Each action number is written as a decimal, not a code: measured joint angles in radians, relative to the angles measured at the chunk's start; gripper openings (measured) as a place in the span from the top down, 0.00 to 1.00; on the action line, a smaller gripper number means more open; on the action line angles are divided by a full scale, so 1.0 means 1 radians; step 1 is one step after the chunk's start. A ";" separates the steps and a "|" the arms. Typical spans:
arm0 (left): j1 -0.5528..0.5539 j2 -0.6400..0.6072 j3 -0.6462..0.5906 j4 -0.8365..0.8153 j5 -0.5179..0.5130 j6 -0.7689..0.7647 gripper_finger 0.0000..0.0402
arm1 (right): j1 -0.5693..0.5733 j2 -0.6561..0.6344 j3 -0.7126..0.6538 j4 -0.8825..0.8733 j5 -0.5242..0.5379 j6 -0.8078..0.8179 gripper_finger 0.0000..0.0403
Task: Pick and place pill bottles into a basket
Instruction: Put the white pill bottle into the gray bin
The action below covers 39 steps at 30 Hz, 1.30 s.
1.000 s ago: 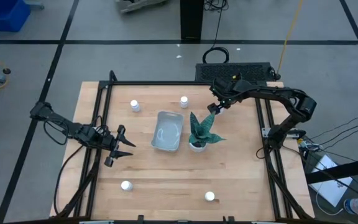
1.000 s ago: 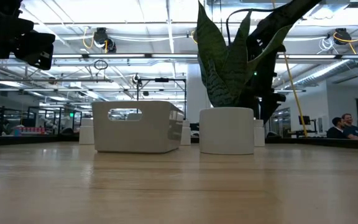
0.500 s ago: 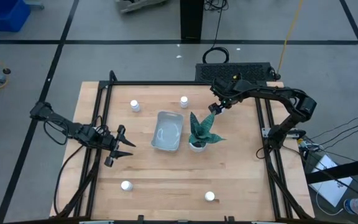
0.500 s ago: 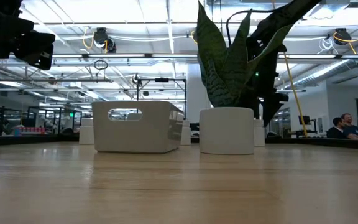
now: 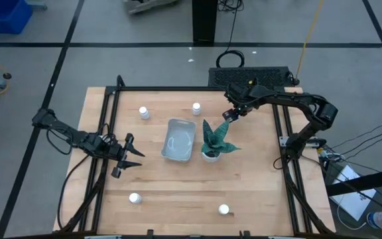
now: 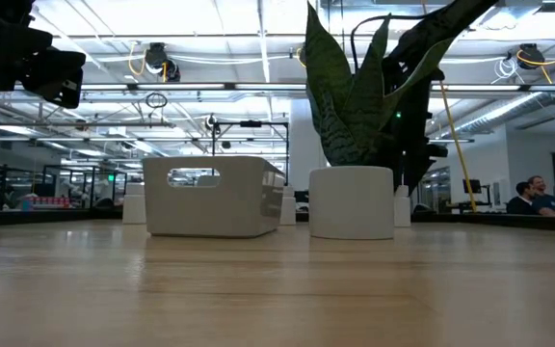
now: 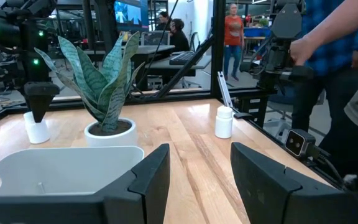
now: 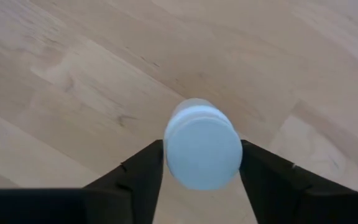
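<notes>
Five white pill bottles show. One [image 8: 202, 146] stands upright on the table at the far right, and my right gripper [image 5: 229, 115] is shut on it from above; the left wrist view [image 7: 37, 129] shows it too. Two bottles [image 5: 143, 113] [image 5: 196, 107] stand at the far side and two [image 5: 134, 197] [image 5: 223, 209] near the front edge. The pale basket [image 5: 179, 139] sits mid-table. My left gripper [image 5: 128, 154] is open and empty left of the basket, pointing at it. My right gripper has the bottle's round cap [image 8: 174, 149] between its two fingers [image 8: 143, 174], one on each side. The fingers point down from above. The bottle stands upright with its base on the table [image 7: 37, 138].
A white pot with a green spiky plant [image 5: 212, 141] stands right of the basket, close to my right gripper. A black frame [image 5: 191, 88] runs round the wooden table. People stand beyond the table's near edge in the left wrist view [image 7: 347, 81].
My right gripper has stayed in place and closed its fingers on the bottle. The bottle has stayed standing on the table.
</notes>
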 joint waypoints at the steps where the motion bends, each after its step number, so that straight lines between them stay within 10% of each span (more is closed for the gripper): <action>1: 0.000 0.000 0.000 0.000 0.000 0.000 0.56 | 0.000 0.000 0.000 -0.002 0.000 -0.001 0.56; 19: 0.000 0.000 0.000 0.000 0.000 0.000 0.56 | 0.003 -0.133 0.001 0.046 -0.003 0.014 0.63; 39: 0.000 0.000 0.000 0.000 0.000 0.000 0.56 | 0.096 -0.504 0.002 0.761 -0.083 0.223 0.62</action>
